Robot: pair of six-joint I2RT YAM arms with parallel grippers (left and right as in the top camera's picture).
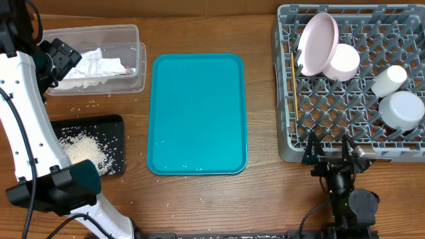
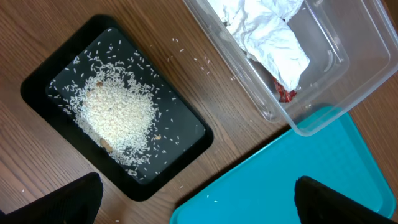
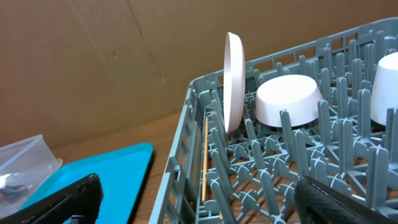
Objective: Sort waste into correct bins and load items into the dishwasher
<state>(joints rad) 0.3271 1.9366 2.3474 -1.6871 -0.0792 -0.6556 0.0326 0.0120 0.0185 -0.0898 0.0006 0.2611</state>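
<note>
Counter (image 1: pixel 259 199) first, brown wood from edge to edge, and the grey dish rack (image 1: pixel 345 116) takes up its right end, pegs up and lattice walls all round. Next in size, the teal tray (image 1: pixel 196 113) lies flat in the middle with only a few stray grains near its front edge. Over at the back left sits the clear tub (image 1: pixel 126 36), and in front of it, apart from it, the black tray (image 1: pixel 109 126). Now the arms: the left pincer (image 2: pixel 205 200) hangs high near the front of the clear tub, fingers spread wide, nothing between them. The right pincer (image 3: pixel 205 202) is over the rack's front edge, also gaping and empty. Into the rack we go: a pale-pink plate (image 1: pixel 317 43) stands on edge near the back left, a tipped bowl (image 1: pixel 342 62) rests right against it, a second bowl (image 1: pixel 405 109) sits by the right wall, and a cup (image 1: pixel 389 79) lies tilted just behind that. Chopsticks (image 1: pixel 293 73) run along the rack's left wall. Back in the tub, crumpled napkins (image 1: pixel 93 66) are piled up, with the red wrapper (image 2: pixel 285 92) tucked beneath their edge. Smallest of all, the rice (image 2: pixel 118 112): a heap in the black tray, plus loose grains scattered on the wood between tray and tub.
</note>
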